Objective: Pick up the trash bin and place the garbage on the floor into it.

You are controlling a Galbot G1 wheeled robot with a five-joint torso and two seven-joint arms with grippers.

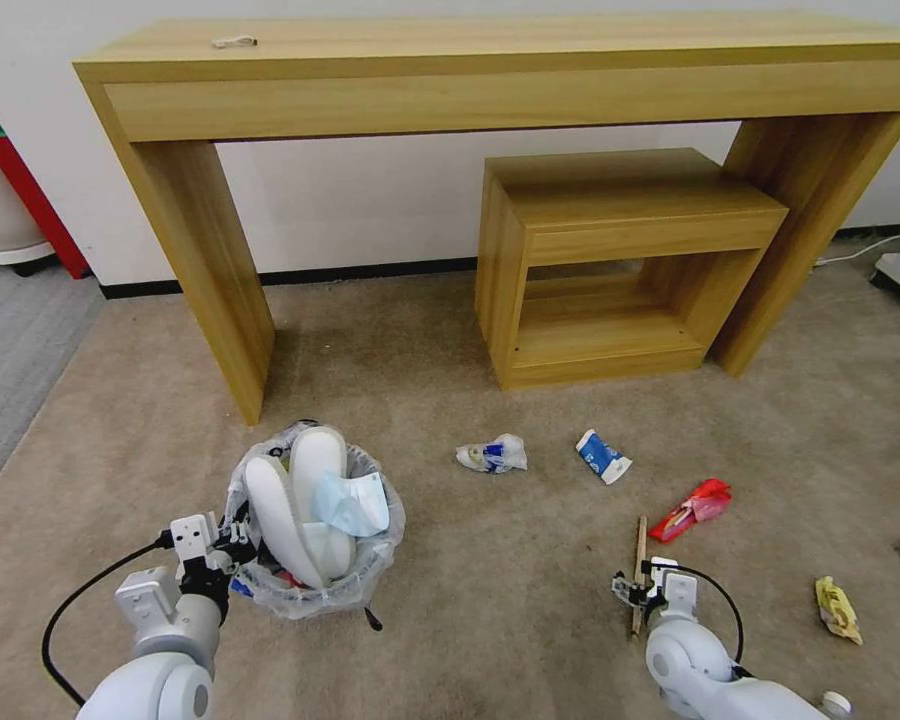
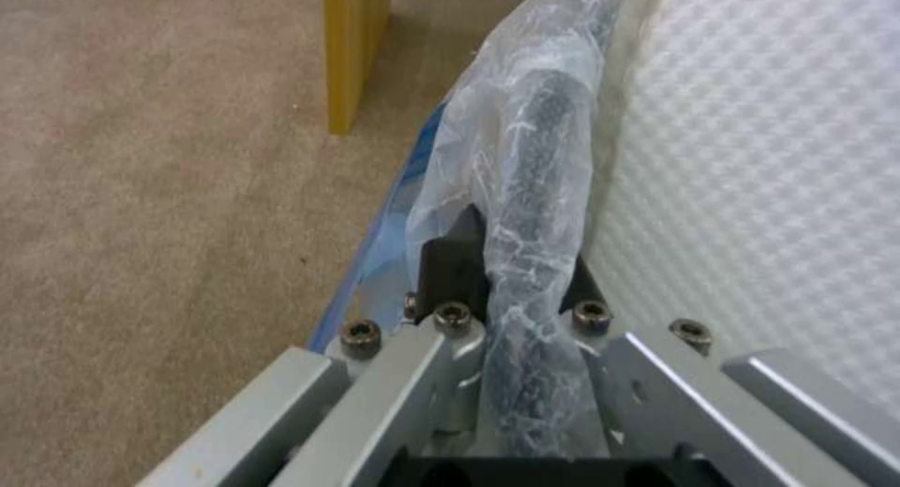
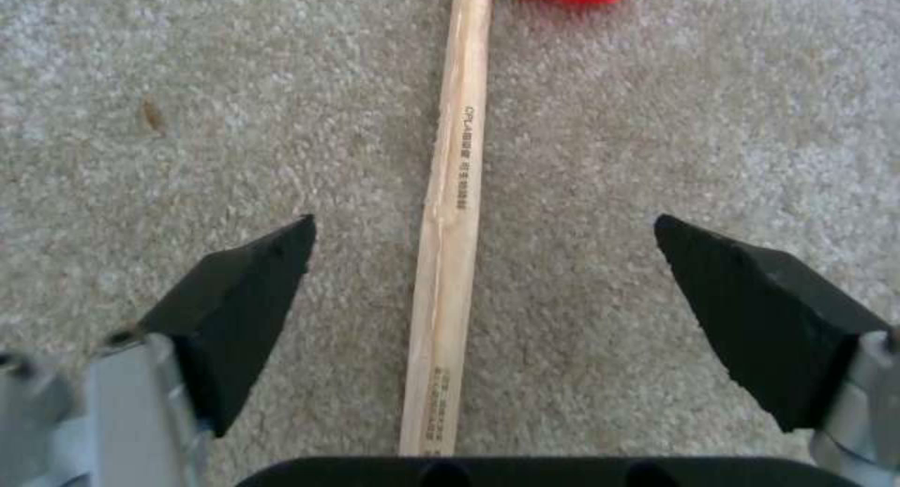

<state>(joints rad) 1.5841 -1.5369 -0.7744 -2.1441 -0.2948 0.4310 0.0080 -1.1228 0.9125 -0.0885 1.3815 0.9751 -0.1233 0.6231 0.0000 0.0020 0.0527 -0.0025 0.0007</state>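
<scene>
Left claw (image 1: 232, 552): clenched on the bag-covered rim of the trash bin (image 1: 315, 580), at the bin's left side; in the left wrist view the black rim wrapped in clear plastic (image 2: 525, 213) is seen pinched between the fingers.
Trash bin: held low over the carpet (image 1: 470, 600), near the robot's left front; its black body is wrapped in a crinkly clear bag.
Bin contents: two white slippers (image 1: 305, 500) are stood on end and rise above the rim; a blue mask (image 1: 355, 503) is draped over them; small coloured scraps are glimpsed lower down, too hidden to be told apart.
Right claw (image 3: 483, 290): released, fingers (image 3: 239, 311) spread wide, set low over the carpet with the wooden stick (image 3: 450, 213) lying between them, untouched.
Wooden stick: laid on the carpet pointing away from the robot, its far end just beside the red wrapper (image 1: 698, 506).
Right edge of carpet: a yellow wrapper (image 1: 836, 608) lies near the right arm; a further scrap is cut off by the picture's edge.
Middle floor: a crumpled white-and-blue piece (image 1: 493, 455) and a blue-white carton (image 1: 602, 456) are left apart from each other, with open carpet around them.
Far: a low wooden shelf unit (image 1: 610, 260) is tucked under a long wooden counter (image 1: 490, 70) against the wall; open room is left under the counter's left half.
</scene>
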